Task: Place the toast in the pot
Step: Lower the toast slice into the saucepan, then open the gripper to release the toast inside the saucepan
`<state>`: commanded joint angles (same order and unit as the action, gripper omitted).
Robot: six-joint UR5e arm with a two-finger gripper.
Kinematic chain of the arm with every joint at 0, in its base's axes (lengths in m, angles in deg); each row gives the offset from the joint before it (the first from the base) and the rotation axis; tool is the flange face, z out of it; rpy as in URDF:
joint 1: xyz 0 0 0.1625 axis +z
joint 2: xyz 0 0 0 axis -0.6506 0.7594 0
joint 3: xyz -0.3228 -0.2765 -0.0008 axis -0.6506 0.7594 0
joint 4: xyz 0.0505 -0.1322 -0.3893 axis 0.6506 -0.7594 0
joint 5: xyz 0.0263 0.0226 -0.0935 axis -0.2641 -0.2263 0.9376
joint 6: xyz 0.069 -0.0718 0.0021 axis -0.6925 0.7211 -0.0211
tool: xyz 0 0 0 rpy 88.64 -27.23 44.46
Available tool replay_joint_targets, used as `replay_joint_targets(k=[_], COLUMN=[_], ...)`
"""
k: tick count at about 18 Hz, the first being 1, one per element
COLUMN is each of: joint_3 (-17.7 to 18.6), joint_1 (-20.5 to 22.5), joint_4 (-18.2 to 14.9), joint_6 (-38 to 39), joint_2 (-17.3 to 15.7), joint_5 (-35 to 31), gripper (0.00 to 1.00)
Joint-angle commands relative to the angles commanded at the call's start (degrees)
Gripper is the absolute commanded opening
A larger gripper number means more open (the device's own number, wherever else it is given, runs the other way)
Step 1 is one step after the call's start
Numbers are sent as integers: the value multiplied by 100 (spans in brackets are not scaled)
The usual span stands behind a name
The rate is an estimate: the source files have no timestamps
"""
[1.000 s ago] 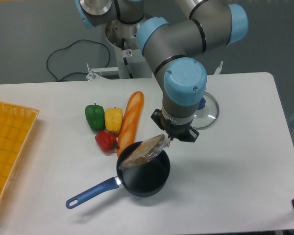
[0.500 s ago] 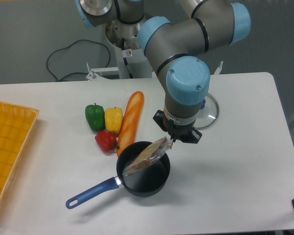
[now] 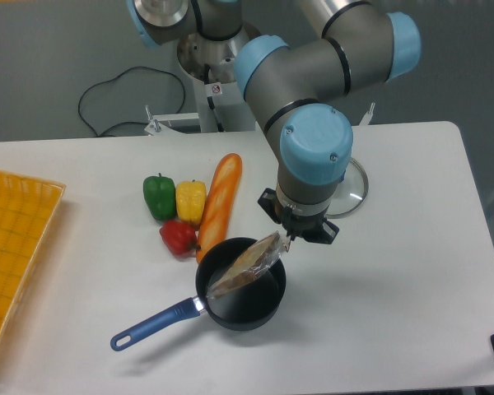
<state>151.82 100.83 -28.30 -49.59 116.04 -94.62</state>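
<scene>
The toast point(image 3: 245, 264), a brown slice in shiny clear plastic, hangs tilted over the pot point(image 3: 243, 295), its lower left corner down inside the rim. The pot is a small black saucepan with a blue handle point(image 3: 152, 324) pointing to the front left. My gripper point(image 3: 286, 240) is just above the pot's back right rim and is shut on the toast's upper right corner. The fingertips are mostly hidden under the wrist.
A long baguette point(image 3: 220, 202) lies just behind the pot. Green point(image 3: 158, 196), yellow point(image 3: 190, 199) and red point(image 3: 178, 237) peppers sit to its left. A glass lid point(image 3: 350, 186) lies behind the gripper. A yellow basket point(image 3: 12, 247) is at the left edge.
The toast hangs about where it was. The gripper has barely moved.
</scene>
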Motion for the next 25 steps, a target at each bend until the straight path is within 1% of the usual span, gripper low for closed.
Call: replay_joint_targets(k=[1,4,5,12,22,25], joint_3=[35,272,316,334,475,527], joint_1=[0,-18,-18,-26,-44,-106], joint_4=[35,359,404,404,422,492], joint_6=[0,9,17,0,-18,-18], joint_2=[0,-26,-26,-9,35,70], joint_5=[0,0,0,-9,-44,-44], gripper=[0,0,0,0,0,0])
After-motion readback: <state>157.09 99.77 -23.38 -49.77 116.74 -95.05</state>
